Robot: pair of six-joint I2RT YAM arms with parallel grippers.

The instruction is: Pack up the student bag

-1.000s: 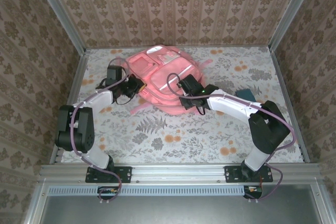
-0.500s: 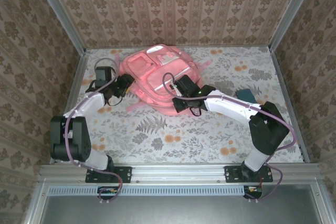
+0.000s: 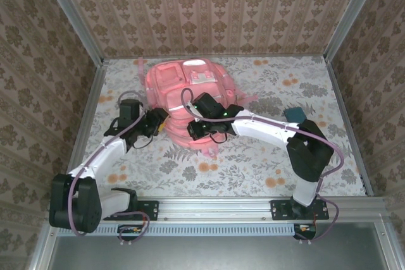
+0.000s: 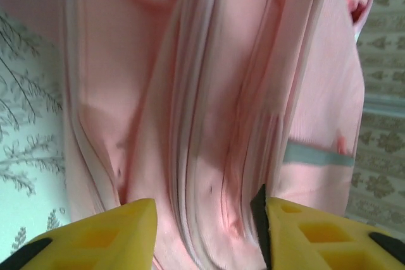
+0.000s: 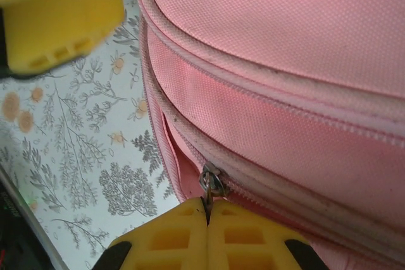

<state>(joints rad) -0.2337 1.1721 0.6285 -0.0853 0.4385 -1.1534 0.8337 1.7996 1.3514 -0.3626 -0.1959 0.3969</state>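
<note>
Your right end effector (image 5: 207, 212) is pinched shut on the small metal zipper pull (image 5: 212, 183); draw it along the curved seam, not away from it. The left end effector (image 4: 204, 210), jaws apart, should brace the soft, woven salmon-pink fabric backpack (image 3: 183, 83), which lies far-centre on the floral tabletop (image 3: 253, 169).

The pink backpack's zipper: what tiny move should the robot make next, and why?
Probably draw the zipper pull along its track. The right gripper has its jaws shut on it, the zip beyond looks closed, and the left gripper holds its jaws open beside the student bag.
</note>
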